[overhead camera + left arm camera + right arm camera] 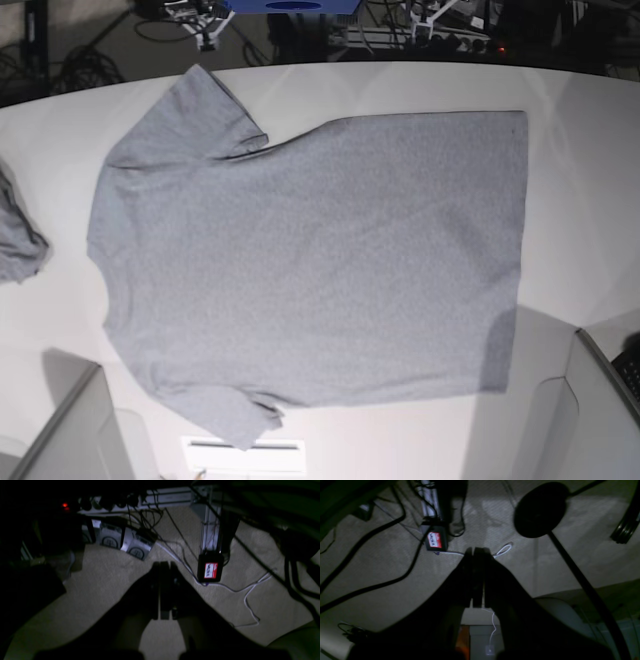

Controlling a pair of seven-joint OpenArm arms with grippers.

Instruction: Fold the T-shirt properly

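The heather-grey T-shirt (310,260) lies spread flat on the white table (590,150) in the base view, plain side up, no lettering showing. Its neck and sleeves are to the left and its hem to the right. Both grippers show in part at the top edge of the base view. In the left wrist view my left gripper (165,563) is shut and empty, hanging over carpeted floor. In the right wrist view my right gripper (477,550) is also shut and empty over the floor. The shirt shows in neither wrist view.
A smaller grey cloth lump (18,240) lies at the table's left edge. Grey arm parts stand at the bottom corners (70,430) (600,400). Below are cables, a black box with a red label (210,570), a frame leg (207,530) and a round black base (540,508).
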